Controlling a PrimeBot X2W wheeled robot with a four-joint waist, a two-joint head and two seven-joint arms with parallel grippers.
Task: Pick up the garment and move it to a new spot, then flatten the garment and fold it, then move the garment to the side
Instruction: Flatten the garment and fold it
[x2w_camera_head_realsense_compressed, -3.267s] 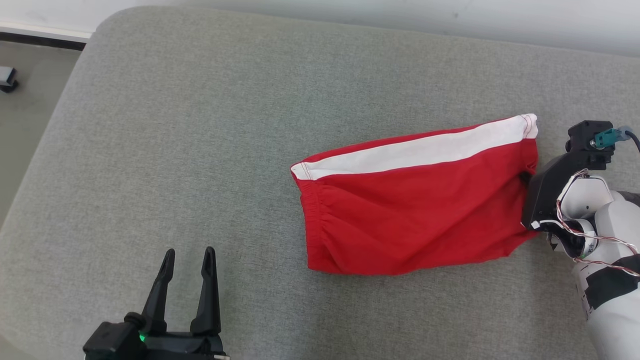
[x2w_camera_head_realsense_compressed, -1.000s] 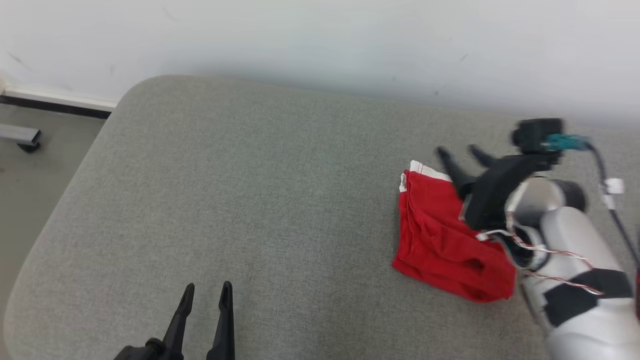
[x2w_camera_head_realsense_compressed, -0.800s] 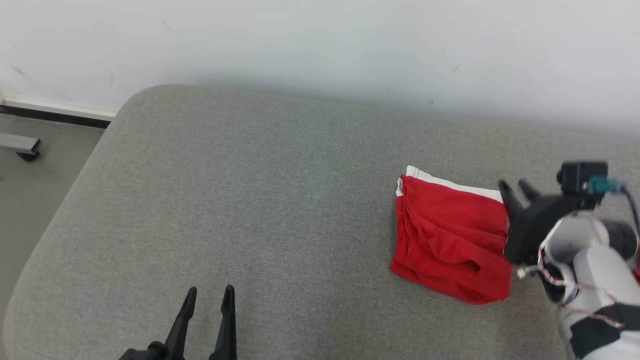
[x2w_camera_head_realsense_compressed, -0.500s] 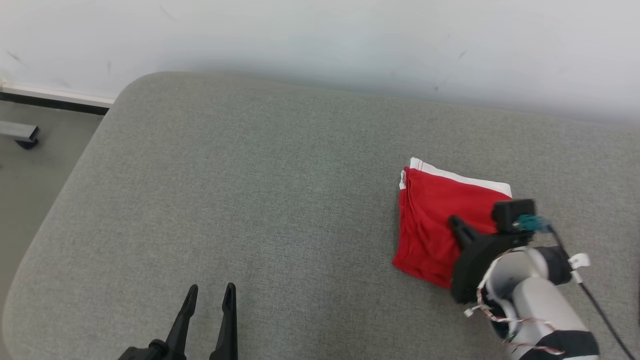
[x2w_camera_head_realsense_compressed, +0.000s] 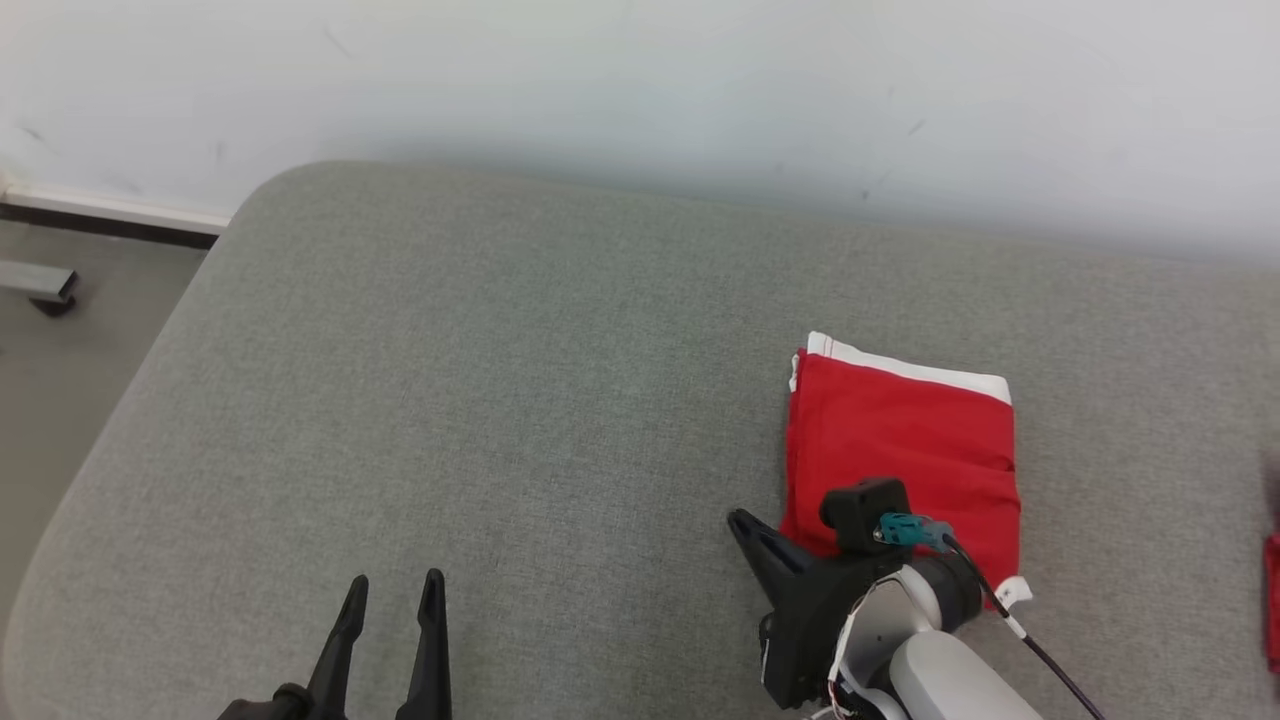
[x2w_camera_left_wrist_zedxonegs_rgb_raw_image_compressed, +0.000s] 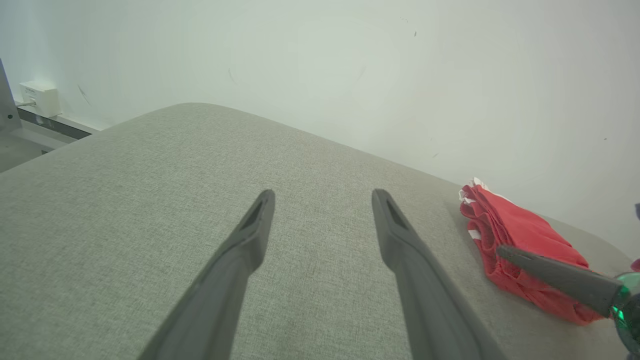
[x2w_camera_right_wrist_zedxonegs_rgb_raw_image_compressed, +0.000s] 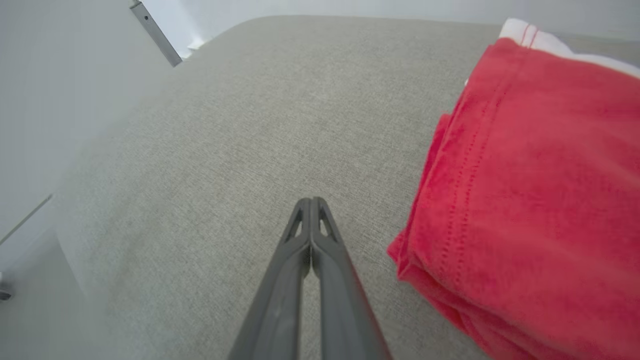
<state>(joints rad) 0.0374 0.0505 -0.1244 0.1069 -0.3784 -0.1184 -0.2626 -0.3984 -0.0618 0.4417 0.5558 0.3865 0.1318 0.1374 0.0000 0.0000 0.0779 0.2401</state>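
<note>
No legible text, numbers or brands, one small white tag (x2w_camera_head_realsense_compressed: 1012, 593), perhaps a label, too small to read

Broad grey cushion (x2w_camera_head_realsense_compressed: 450, 380) spreads across the scene, rounded at its far left corner. Behind it is a white wall (x2w_camera_head_realsense_compressed: 640, 90), faintly scuffed. At far left a dark skirting strip (x2w_camera_head_realsense_compressed: 100, 222) meets the floor (x2w_camera_head_realsense_compressed: 60, 390), where a grey metal foot (x2w_camera_head_realsense_compressed: 38, 285) stands. There's a red sliver (x2w_camera_head_realsense_compressed: 1273, 600) at the right edge.

you'll find the garment (x2w_camera_head_realsense_compressed: 900, 440) on the cushion (x2w_camera_head_realsense_compressed: 500, 400), right of centre, right gripper (x2w_camera_head_realsense_compressed: 742, 522) beside its near-left corner, left gripper (x2w_camera_head_realsense_compressed: 392, 592) well apart leftward.
</note>
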